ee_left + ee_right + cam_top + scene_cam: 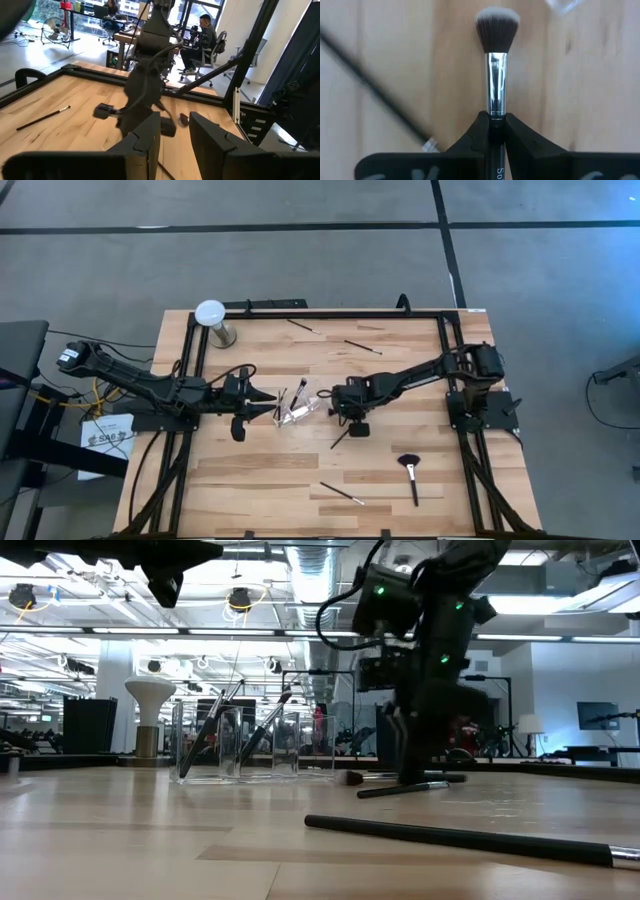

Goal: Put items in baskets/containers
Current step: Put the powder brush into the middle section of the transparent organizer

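The right gripper (pixel 496 120) is clamped on a brush (pixel 496 75); we see its fingers pinching the black handle just below the silver ferrule, with the dark, white-tipped bristles pointing away from the wrist over the bare wood. In the high view that gripper (pixel 350 412) sits just right of the clear cup (pixel 298 412), near the middle of the table (pixel 400 480).

We find the left gripper (pixel 268 408) just left of the cup, with its fingers (pixel 145 137) standing a little apart with nothing between them.

The cup (pixel 235 745) already holds a few brushes leaning at a slant. We count more brushes loose on the table: two beyond the cup toward the far edge (pixel 303 327) (pixel 363 347), a thin one (pixel 341 493) nearer than the cup, and a fan brush (pixel 410 470) to the cup's right and nearer. A white-domed stand (pixel 212 320) sits far left of the cup, at the far corner.
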You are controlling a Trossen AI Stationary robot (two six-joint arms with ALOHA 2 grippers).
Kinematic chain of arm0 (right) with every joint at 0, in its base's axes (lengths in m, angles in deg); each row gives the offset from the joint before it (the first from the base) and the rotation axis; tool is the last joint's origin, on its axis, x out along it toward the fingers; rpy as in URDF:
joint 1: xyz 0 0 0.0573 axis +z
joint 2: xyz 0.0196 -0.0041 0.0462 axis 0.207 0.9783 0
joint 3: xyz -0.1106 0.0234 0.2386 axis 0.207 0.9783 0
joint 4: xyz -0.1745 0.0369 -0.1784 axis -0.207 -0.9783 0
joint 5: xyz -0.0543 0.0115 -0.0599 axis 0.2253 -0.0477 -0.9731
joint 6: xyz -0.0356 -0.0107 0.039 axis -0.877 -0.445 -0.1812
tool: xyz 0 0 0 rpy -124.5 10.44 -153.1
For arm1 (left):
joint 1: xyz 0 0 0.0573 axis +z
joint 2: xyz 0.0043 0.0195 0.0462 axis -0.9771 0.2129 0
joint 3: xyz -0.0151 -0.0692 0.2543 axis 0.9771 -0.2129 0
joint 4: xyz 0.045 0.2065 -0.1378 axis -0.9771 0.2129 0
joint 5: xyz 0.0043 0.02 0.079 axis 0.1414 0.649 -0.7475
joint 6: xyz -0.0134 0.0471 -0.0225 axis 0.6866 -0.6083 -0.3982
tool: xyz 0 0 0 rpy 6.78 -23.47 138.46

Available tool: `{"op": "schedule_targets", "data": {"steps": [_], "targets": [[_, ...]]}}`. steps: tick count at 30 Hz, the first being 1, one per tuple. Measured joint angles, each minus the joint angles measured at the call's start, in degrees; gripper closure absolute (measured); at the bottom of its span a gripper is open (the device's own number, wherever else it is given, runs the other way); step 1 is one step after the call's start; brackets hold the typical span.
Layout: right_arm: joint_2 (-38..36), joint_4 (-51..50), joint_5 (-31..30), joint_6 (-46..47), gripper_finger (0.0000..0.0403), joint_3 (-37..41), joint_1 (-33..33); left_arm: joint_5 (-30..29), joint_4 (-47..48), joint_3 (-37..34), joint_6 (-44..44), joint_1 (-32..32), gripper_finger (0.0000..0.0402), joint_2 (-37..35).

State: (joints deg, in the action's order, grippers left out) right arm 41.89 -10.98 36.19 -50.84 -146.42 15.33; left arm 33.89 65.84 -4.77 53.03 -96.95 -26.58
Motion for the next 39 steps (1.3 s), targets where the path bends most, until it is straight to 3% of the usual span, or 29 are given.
{"op": "schedule_targets", "data": {"steps": [7, 11, 20, 25, 32, 39], "targets": [[-6.91, 0.36, -4.19, 2.06, 0.0376, 0.49, 3.05, 0.0, 0.17, 0.02, 0.0, 0.0, 0.0302, 0.0], [-13.35, 8.96, -5.38, 4.03, 0.0376, 2.98, 4.98, 0.01, 0.19, 0.02, 0.0, 0.0, 0.0302, 0.0], [-23.43, 50.8, -7.53, 3.41, 0.0376, 17.9, 7.76, 4.19, -3.51, 0.02, -5.84, -0.04, 0.03, 1.63], [-20.83, 74.87, -7.27, 1.15, 0.0376, 23.42, 7.79, 4.34, -18.83, 0.07, -10.28, -0.79, 0.0281, 9.86], [-13.3, 86.54, -7.05, 0.18, 0.0376, 23.46, 8.39, 2.43, -37.75, 0.07, -12.57, 0.05, 0.0234, 23.8], [-9.33, 95.16, -6.94, -0.47, 0.0376, 23.42, 9.99, 2.56, -45.0, 0.78, -14.97, 0.28, 0.0186, 32.05]]}}
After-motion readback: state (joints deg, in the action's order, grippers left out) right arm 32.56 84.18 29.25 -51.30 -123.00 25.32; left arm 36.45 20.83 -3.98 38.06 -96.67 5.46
